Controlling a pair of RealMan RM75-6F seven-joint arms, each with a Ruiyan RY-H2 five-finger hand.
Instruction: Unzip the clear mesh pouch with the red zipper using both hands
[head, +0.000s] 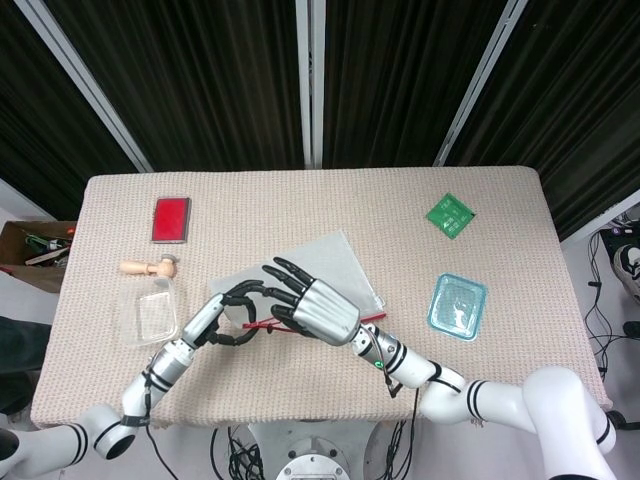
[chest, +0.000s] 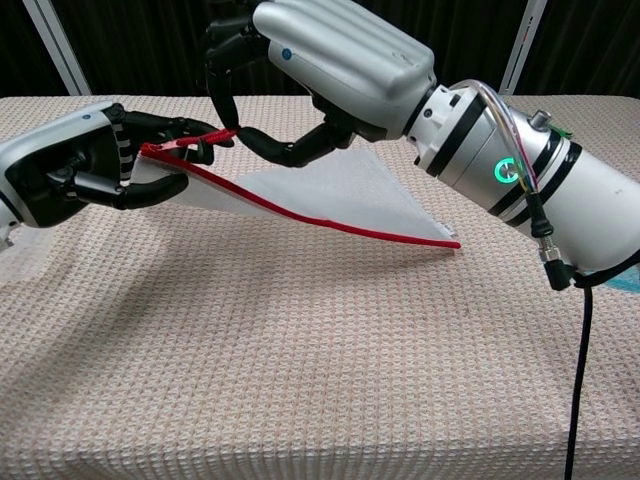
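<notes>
Black curtains back the beige desk (head: 480, 270), where the pouch (chest: 330, 195) lies near the middle, its red zipper (chest: 330, 222) running left to right. Left hand (chest: 75, 170) grips the raised left corner; right hand (chest: 300, 70) pinches the pull just beside it.

On your table (head: 480, 200) a red card (head: 171, 219) lies near the far left corner. Nearer you on that side you have a wooden mallet (head: 149, 267), and just beside it a clear tub (head: 147, 312). To the right, a green packet (head: 451, 215) lies farther back, a teal tray (head: 458, 307) nearer.
</notes>
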